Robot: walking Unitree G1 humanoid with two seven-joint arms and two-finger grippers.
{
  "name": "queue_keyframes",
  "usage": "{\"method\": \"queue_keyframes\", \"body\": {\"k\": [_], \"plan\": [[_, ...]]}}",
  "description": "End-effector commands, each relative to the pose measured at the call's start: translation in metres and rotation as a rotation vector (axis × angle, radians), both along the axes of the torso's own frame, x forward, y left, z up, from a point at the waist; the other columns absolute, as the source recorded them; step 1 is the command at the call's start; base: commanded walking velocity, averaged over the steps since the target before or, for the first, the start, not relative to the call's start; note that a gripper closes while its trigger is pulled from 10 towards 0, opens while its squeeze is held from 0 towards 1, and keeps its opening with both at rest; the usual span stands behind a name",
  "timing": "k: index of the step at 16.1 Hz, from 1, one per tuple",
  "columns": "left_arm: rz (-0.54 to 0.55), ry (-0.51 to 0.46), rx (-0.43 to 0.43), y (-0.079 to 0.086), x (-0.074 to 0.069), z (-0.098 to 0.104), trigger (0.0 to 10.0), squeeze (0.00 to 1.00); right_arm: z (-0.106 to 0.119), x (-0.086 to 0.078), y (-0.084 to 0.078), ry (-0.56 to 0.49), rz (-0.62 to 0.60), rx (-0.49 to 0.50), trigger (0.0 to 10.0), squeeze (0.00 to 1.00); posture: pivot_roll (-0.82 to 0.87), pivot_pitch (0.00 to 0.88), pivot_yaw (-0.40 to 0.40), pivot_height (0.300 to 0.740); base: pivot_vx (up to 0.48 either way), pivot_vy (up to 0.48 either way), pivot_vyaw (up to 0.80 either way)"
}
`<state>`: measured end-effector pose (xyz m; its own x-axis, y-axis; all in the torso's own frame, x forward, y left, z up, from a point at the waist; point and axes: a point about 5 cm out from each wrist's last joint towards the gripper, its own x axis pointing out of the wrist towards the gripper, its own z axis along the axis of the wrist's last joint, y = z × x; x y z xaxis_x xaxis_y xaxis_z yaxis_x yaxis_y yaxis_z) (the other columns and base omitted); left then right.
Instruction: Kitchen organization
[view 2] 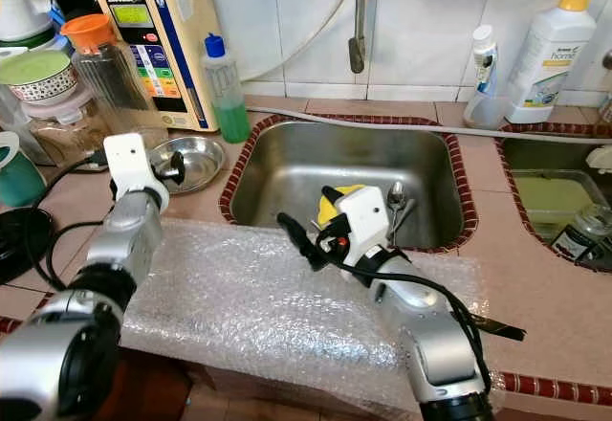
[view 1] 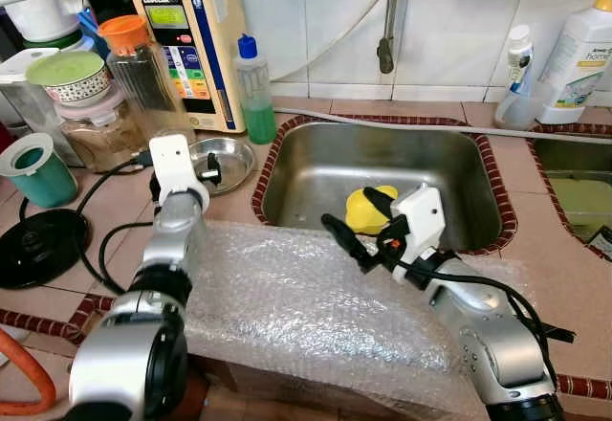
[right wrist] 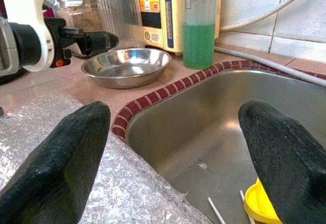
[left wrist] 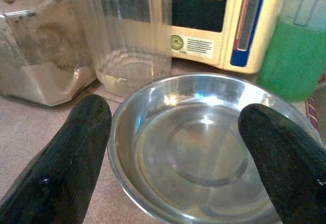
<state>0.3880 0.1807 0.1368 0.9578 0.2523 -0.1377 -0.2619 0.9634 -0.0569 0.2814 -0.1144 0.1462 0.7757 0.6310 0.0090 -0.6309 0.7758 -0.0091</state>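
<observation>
Bubble wrap (view 1: 296,297) lay on the counter just before the sink (view 1: 382,167). Left of the sink, the left gripper (left wrist: 175,147) hovered unclenched at the steel bowl (view 1: 228,161). The right gripper (view 1: 352,234) hung spread apart over the sink's front rim, near a yellow cup (view 1: 368,209).

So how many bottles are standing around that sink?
3. A green-liquid bottle stands at the sink's back left corner, beside the steel dish. A small white bottle and a big white bottle stand at the back right. Others may be hidden.
</observation>
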Motion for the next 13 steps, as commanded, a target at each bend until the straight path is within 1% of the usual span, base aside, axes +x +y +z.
{"method": "queue_keyframes", "body": {"k": [1, 2, 4, 6, 7, 10, 11, 13], "plan": [[0.032, 0.030, -0.002, 0.006, 0.001, -0.001, 10.0, 0.00, 0.006, -0.002, 0.003, -0.014, 0.010, -0.002, 10.0, 0.67, -0.09, 0.000, 0.140, 0.740, 0.000, 0.000, 0.00], [0.037, 0.052, -0.012, 0.007, 0.000, -0.003, 10.0, 0.00, 0.008, -0.003, 0.003, -0.013, 0.013, -0.001, 10.0, 0.00, -0.10, 0.000, 0.147, 0.740, 0.000, 0.000, 0.00], [0.065, 0.082, -0.046, 0.011, -0.001, -0.007, 10.0, 0.00, 0.009, -0.004, 0.002, -0.012, 0.011, -0.003, 10.0, 0.00, -0.10, 0.000, 0.150, 0.740, 0.000, 0.000, 0.00], [0.077, 0.111, -0.086, 0.011, -0.001, -0.010, 10.0, 0.00, 0.009, -0.006, 0.001, -0.005, 0.007, -0.003, 10.0, 0.00, -0.10, 0.000, 0.150, 0.740, 0.000, 0.000, 0.00], [0.088, 0.141, -0.115, 0.011, -0.002, -0.014, 10.0, 0.00, 0.009, -0.007, 0.002, 0.000, 0.008, -0.004, 10.0, 0.00, -0.10, 0.000, 0.151, 0.740, 0.000, 0.000, 0.00], [0.065, 0.173, -0.138, 0.007, -0.003, -0.020, 10.0, 0.00, 0.010, -0.007, 0.004, 0.003, 0.011, -0.003, 10.0, 0.00, -0.10, 0.000, 0.153, 0.740, 0.000, 0.000, 0.00], [0.068, 0.220, -0.194, 0.005, -0.006, -0.028, 10.0, 0.00, 0.010, -0.007, 0.005, 0.003, 0.010, -0.002, 10.0, 0.00, -0.10, 0.000, 0.156, 0.740, 0.000, 0.000, 0.00], [0.064, 0.229, -0.231, 0.004, -0.006, -0.029, 10.0, 0.00, 0.010, -0.007, 0.004, 0.001, 0.006, -0.001, 10.0, 0.00, -0.10, 0.000, 0.159, 0.740, 0.000, 0.000, 0.00]]}}
